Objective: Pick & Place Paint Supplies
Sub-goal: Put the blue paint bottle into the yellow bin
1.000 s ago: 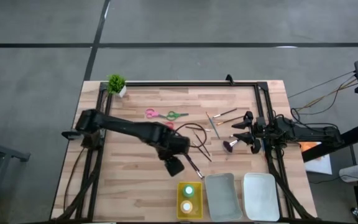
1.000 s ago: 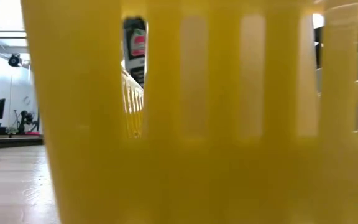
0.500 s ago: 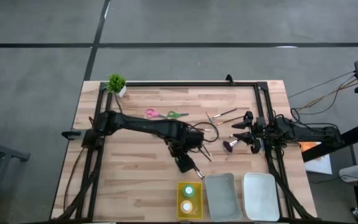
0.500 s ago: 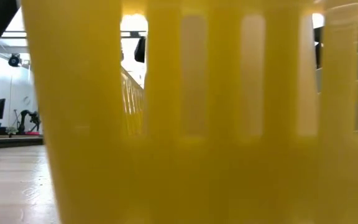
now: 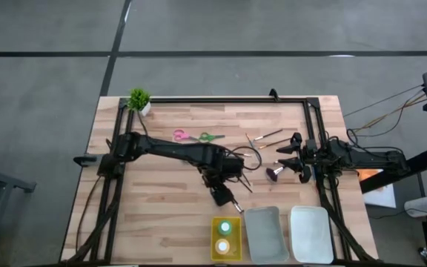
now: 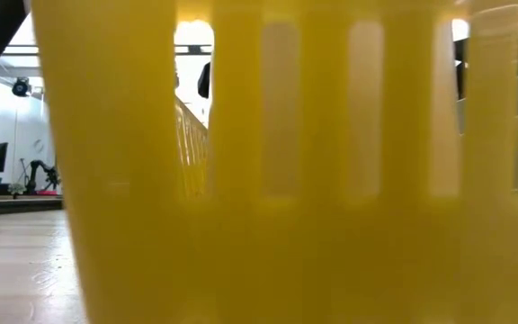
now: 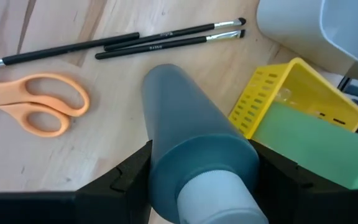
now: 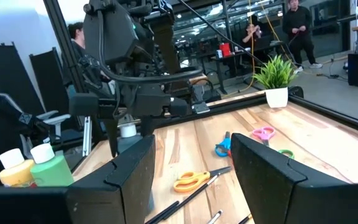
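The grey paint bottle (image 7: 197,162) you are after sits clamped between the left gripper's (image 5: 221,196) two dark fingers, its white cap toward the wrist camera, and it hangs over the middle of the tabletop (image 5: 161,222), a little toward the near edge and just short of the yellow tray (image 5: 227,238). You can see that tray on the near edge with a green bottle (image 5: 226,227) and a yellow bottle (image 5: 222,245) inside. Beside it along the same edge lie the grey tray (image 5: 264,233) and the white tray (image 5: 310,233).

On the wood below the held bottle you have orange-handled scissors (image 7: 36,109) and thin dark brushes (image 7: 166,40). Toward the far edge lie the pink and green scissors (image 5: 197,136), with the potted plant (image 5: 138,100) at the far left corner.

Your right gripper (image 5: 291,156) waits near the right edge with its fingers spread and nothing between them. The stubby dark brush (image 5: 274,173) lies just beside it, and thin brushes (image 5: 264,138) lie a little farther toward the far edge.

From table height, the yellow tray's slotted wall (image 6: 331,180) fills nearly everything.
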`<state>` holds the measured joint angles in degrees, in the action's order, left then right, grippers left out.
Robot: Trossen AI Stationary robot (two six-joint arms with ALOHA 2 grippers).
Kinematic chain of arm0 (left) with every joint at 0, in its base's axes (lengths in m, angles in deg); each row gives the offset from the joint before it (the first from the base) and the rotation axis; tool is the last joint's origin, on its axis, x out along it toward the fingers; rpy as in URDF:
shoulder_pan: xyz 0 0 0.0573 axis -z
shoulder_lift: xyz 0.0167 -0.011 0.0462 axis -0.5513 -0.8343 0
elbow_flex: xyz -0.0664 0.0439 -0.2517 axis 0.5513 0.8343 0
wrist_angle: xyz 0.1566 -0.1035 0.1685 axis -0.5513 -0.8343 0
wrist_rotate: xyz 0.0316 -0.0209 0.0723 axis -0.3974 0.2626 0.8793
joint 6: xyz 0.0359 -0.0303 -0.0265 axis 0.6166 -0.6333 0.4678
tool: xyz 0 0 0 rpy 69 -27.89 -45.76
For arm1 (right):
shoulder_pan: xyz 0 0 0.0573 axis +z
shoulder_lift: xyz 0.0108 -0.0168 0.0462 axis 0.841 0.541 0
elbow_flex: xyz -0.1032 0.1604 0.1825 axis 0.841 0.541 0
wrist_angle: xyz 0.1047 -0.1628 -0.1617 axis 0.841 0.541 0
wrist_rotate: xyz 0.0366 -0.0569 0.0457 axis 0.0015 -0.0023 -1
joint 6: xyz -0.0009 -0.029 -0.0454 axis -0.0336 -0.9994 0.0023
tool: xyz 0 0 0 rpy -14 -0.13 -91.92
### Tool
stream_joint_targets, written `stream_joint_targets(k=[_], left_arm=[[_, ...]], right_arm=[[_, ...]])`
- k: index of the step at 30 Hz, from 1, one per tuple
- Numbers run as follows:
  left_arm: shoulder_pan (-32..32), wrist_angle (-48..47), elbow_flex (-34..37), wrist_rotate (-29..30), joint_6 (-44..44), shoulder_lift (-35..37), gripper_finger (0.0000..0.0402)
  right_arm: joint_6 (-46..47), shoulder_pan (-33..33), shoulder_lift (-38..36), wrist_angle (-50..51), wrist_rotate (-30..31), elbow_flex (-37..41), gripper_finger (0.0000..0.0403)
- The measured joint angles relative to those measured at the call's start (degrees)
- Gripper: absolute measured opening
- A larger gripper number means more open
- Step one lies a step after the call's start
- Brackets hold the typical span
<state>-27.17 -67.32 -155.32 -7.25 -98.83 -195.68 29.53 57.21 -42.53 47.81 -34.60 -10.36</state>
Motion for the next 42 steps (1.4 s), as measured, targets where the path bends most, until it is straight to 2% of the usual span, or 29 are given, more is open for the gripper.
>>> stream_joint_targets(k=[11,21,30,36,42], left_arm=[[0.0,1.2,0.0,0.5,-2.3,0.0,0.0215],[0.1,1.2,0.0,0.4,-2.6,0.0,0.0279],[0.1,1.0,0.0,-0.3,-3.6,0.1,0.0313],[0.2,0.6,0.1,-1.0,-3.8,1.2,0.0319],[1.1,-0.8,0.1,0.9,-4.0,4.0,0.0319]], right_arm=[[0.0,0.0,0.0,0.0,0.0,0.0,0.0207],[0.0,0.0,0.0,0.0,0.0,0.0,0.0207],[0.0,0.0,0.0,0.0,0.0,0.0,0.0207],[0.0,0.0,0.0,0.0,0.0,0.0,0.0207],[0.0,0.0,0.0,0.0,0.0,0.0,0.0207]])
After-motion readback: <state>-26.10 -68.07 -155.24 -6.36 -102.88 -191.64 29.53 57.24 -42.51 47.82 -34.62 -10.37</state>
